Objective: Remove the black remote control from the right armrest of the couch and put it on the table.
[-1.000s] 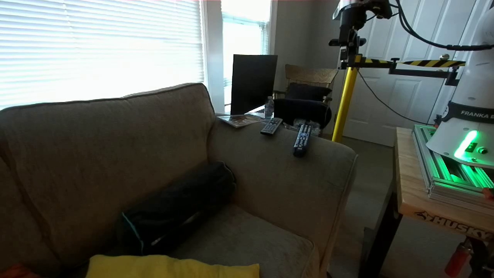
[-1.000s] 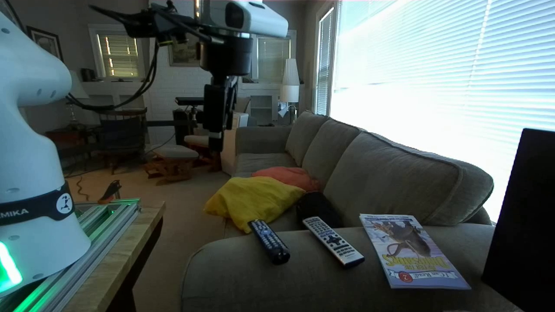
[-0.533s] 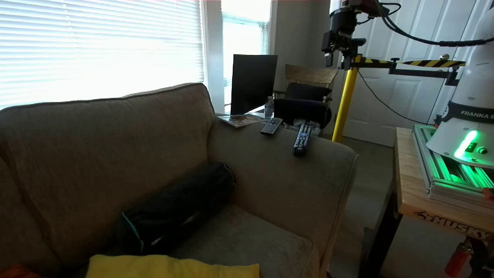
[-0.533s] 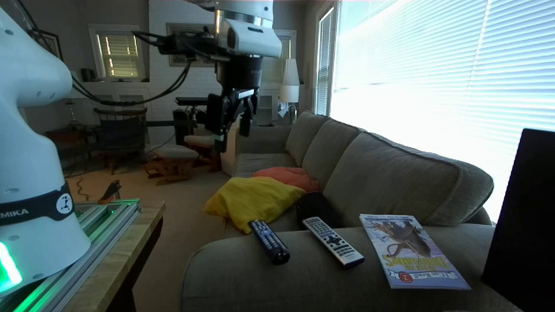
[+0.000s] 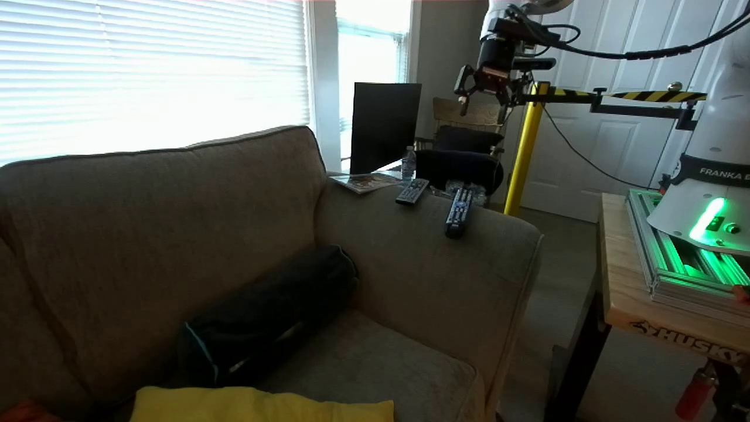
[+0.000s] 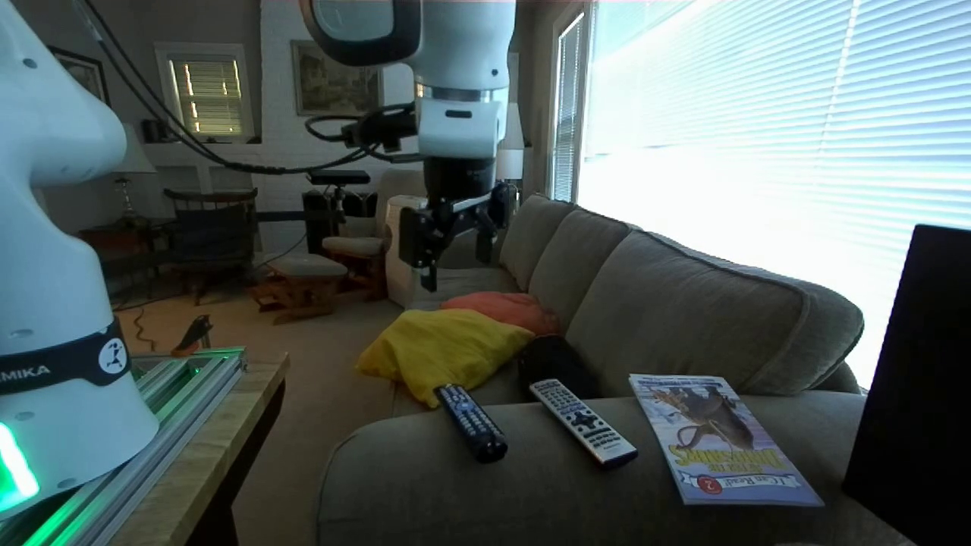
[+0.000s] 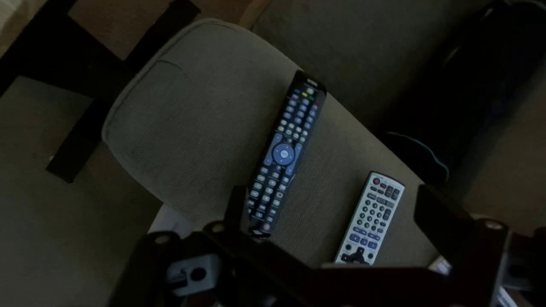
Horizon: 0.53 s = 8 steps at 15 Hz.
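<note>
I see the black remote control [image 7: 285, 154] near a grey remote [image 7: 372, 219] on the armrest [image 7: 196, 115], my tool [image 7: 335, 204] spread wide.

Setting: a home, living room. Evidence: a long fabric couch [image 6: 698, 311] with a yellow pillow [image 6: 440, 349] and a red pillow [image 6: 504, 309] on it; on its armrest [image 6: 531, 508], a black remote control [image 6: 470, 425], a grey remote control [image 6: 584, 423] and a book [image 6: 721, 440] marked "I Can Read!". White blinds [image 6: 758, 189] show in both exterior views. In an exterior view: lamp [image 6: 514, 163], framed picture [image 6: 334, 83] on a white wall [image 6: 274, 98], carpet [image 6: 326, 364]. In an exterior view: wooden chair [image 5: 444, 114], panelled door [image 5: 621, 140].
</note>
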Available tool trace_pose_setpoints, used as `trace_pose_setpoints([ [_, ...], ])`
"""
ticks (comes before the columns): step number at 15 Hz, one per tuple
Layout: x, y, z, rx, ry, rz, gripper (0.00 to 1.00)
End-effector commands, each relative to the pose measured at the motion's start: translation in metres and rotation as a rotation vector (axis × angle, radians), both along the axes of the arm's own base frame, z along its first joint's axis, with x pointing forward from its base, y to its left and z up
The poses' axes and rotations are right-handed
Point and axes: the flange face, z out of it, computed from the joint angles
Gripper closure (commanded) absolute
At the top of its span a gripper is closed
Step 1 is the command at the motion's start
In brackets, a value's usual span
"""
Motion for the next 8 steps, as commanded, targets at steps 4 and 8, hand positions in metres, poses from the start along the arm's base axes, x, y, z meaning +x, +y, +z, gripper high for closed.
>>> trace_pose_setpoints([
  [4, 0.042, -0.001, -0.075, -0.018, -0.067, -0.363, 0.0],
  [8, 0.054, 0.004, -0.118, -0.086, -0.092, -0.563, 0.0],
])
